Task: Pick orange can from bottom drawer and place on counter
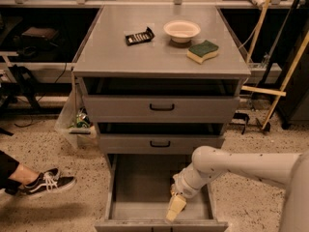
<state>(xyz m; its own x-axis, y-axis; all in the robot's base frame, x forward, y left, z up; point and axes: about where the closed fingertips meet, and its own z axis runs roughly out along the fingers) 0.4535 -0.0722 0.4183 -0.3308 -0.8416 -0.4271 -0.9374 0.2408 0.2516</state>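
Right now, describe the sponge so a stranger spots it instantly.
Start at the grey counter, right side, beside the cream bowl. The sponge is the only green-topped, yellow-sided block there; the end effector is far below, in the bottom drawer.

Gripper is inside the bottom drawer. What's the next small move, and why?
Probably nudge the gripper slightly to centre it on the orange can, which shows only as a sliver beside it in the bottom drawer. The can is mostly hidden, so a grasp isn't confirmed; lifting toward the counter looks premature.
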